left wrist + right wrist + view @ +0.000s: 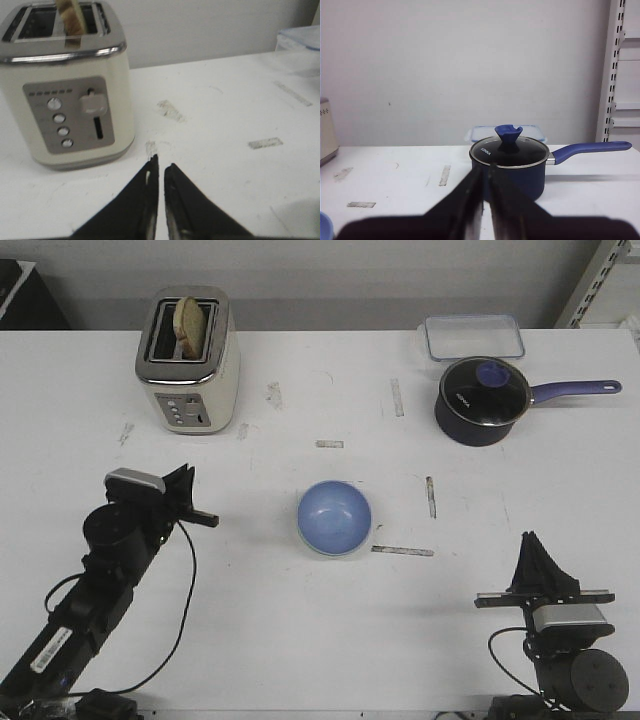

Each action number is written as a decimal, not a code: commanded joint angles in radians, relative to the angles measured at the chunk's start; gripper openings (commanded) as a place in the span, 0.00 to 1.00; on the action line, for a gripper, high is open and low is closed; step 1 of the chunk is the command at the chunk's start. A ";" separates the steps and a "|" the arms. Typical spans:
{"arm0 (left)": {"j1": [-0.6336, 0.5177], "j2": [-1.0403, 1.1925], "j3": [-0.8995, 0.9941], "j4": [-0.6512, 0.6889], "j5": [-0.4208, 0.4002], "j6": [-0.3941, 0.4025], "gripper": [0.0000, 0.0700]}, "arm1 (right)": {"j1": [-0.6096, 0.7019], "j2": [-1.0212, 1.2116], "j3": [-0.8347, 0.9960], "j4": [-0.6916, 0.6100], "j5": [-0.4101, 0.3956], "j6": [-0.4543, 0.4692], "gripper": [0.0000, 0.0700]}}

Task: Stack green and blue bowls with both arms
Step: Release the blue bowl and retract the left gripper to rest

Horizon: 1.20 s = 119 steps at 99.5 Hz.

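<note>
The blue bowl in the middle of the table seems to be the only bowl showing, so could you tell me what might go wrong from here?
1. The blue bowl seems to sit inside another with a pale rim; if so, a further grasp could unstack them.
2. The left gripper is near the toaster, so a wide swing might hit it.
3. The right gripper faces the saucepan; reaching forward could knock its long handle.

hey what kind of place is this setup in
Probably a robotics lab set up as a mock kitchen. A plain white table with worn tape marks holds a toaster with a slice of bread, a lidded navy saucepan and a blue bowl, with metal shelving by a bare wall.
</note>
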 commanded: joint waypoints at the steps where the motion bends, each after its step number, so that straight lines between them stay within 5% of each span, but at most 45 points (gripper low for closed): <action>1: 0.014 -0.051 -0.049 0.014 -0.019 0.021 0.00 | -0.001 -0.003 0.003 0.009 0.003 -0.008 0.01; 46: 0.218 -0.466 -0.332 -0.045 -0.051 0.021 0.00 | -0.001 -0.003 0.003 0.009 0.003 -0.008 0.01; 119: 0.227 -0.802 -0.414 -0.064 -0.046 0.021 0.00 | -0.001 -0.003 0.003 0.009 0.003 -0.008 0.01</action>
